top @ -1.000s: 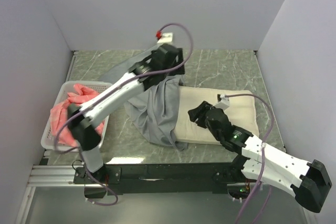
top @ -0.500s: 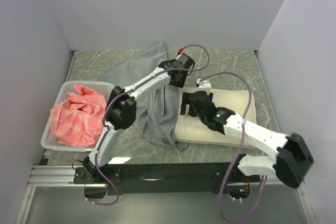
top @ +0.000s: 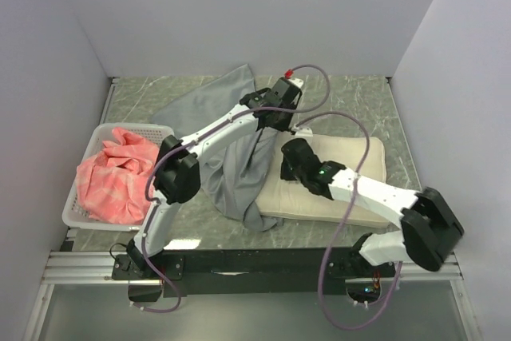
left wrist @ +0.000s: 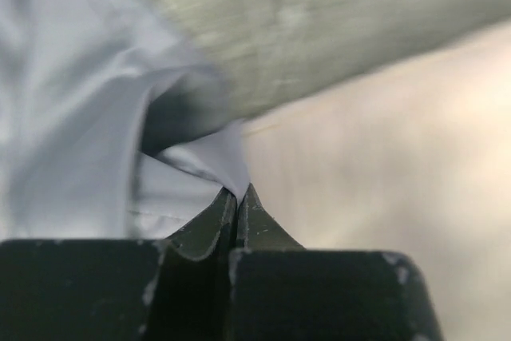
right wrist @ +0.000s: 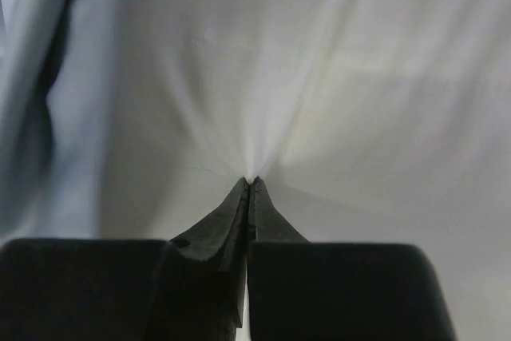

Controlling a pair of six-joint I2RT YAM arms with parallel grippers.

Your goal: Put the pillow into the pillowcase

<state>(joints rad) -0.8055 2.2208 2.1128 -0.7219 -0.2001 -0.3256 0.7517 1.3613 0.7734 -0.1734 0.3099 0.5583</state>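
- Left gripper [left wrist: 239,191]: jaws pinched tight on a fold of the grey pillowcase [top: 231,173], mid-frame in the top view.
- Right gripper [right wrist: 249,181]: jaws clamped on the cream pillow [top: 351,161], fabric puckering at the tips.
- Pillow lies flat on the table [top: 335,97], centre-right, its left end against the pillowcase.

2 arms reach forward, wrists near each other. Left pincer [left wrist: 238,191] pinched closed; right pincer [right wrist: 250,180] pinched closed.
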